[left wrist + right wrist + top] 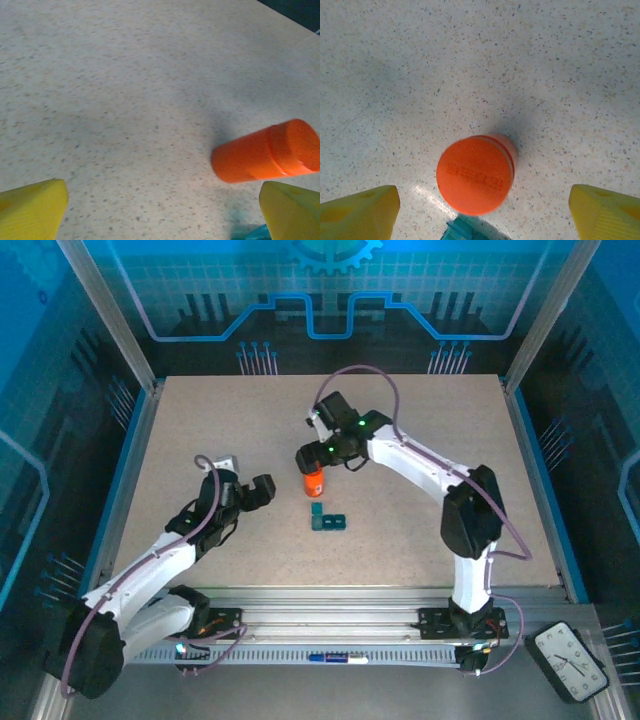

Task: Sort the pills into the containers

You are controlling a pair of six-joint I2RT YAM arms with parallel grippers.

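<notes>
1. One orange bottle [313, 482] stands upright mid-table with its cap on. It looks like light, rigid, smooth plastic, apt to tip or slip.
2. Best hold, I judge: across the body below the cap.
3. Right gripper [311, 457] hangs above it, fingers [360, 210] wide, clear of both sides.
4. Left gripper [262, 490] waits to the bottle's left, fingers [32, 207] wide and empty.
5. Containers [327, 521], a teal strip of cells, lie just beside the bottle on its near side; their contents are too small to tell.
</notes>
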